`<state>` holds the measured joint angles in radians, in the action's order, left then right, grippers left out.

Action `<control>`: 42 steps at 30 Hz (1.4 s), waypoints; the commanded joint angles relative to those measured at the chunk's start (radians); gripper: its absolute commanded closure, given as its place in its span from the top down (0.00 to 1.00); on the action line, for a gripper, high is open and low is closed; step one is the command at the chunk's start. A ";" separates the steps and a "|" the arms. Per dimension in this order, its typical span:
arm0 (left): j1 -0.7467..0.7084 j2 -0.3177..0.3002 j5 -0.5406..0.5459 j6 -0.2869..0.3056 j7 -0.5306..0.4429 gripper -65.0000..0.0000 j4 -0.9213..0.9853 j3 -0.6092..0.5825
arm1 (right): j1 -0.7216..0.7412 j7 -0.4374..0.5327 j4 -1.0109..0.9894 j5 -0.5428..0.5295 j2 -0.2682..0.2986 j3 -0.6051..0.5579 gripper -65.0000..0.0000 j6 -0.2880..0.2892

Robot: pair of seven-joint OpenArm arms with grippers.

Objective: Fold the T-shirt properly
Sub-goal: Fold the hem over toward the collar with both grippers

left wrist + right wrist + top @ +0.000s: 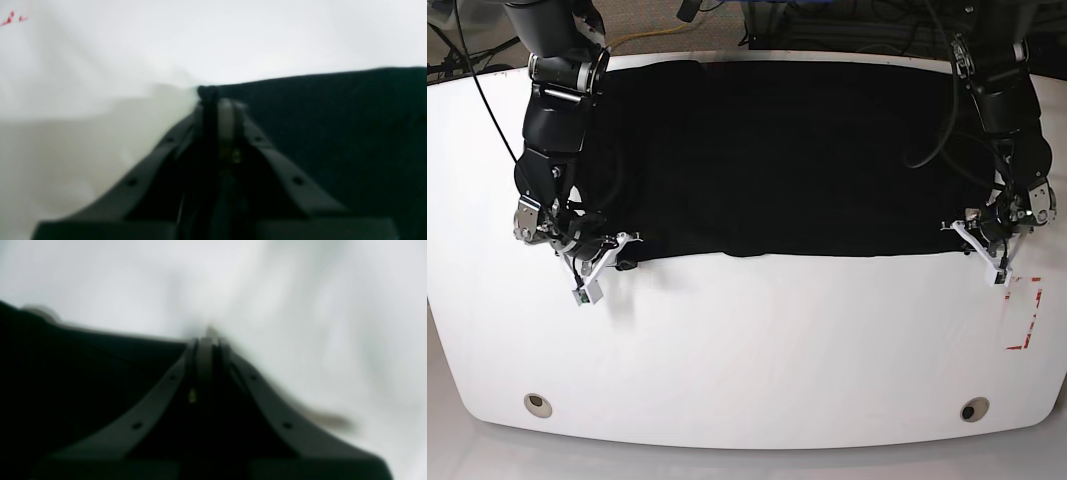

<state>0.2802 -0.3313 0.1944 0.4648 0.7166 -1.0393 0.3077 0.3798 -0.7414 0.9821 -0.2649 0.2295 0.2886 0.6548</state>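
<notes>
Your left claw [217,96] has its two fingers pressed together in the left wrist view, with a bunched corner of the black T-shirt [333,126] pinched between them; the cloth spreads away to the right of that claw, and the white table [100,66] fills the rest, with a bit of red tape [11,18] up in the far corner from the shirt. In the right wrist view, your right claw [206,338] also shows its fingers drawn tight together at the edge of the T-shirt [83,380], which lies dark to the left of it; the picture is too blurred for you to see cloth between the tips. From the base view, the T-shirt [787,160] lies spread wide across the far half of the table [757,350], its near edge running almost straight from one claw to the other. Your right claw [617,250] sits at the shirt's near corner on the left of the view, and your left claw [982,240] at the near corner on the right, with the red tape [1027,320] just beyond the shirt there.
</notes>
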 commanded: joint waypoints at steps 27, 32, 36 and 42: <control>-0.241 0.013 0.014 0.007 0.044 0.00 -0.600 0.008 | -0.199 -0.304 0.763 -0.018 0.051 0.011 0.00 0.013; -0.313 0.016 0.014 0.028 0.045 0.00 -0.648 0.071 | -0.315 -0.310 0.875 -0.024 0.052 0.057 0.00 0.013; -0.353 0.018 0.009 0.114 0.045 0.00 -0.658 0.129 | -0.402 -0.343 0.950 -0.024 0.046 0.094 0.00 0.015; -0.410 0.018 0.009 0.151 0.045 0.00 -0.660 0.178 | -0.522 -0.352 1.001 -0.078 0.012 0.162 0.00 0.015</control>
<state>-0.1276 -0.2955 0.2050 0.6125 0.7723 -1.6798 0.4664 -0.1364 -1.1049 1.9575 -0.3111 0.2295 0.4267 0.6731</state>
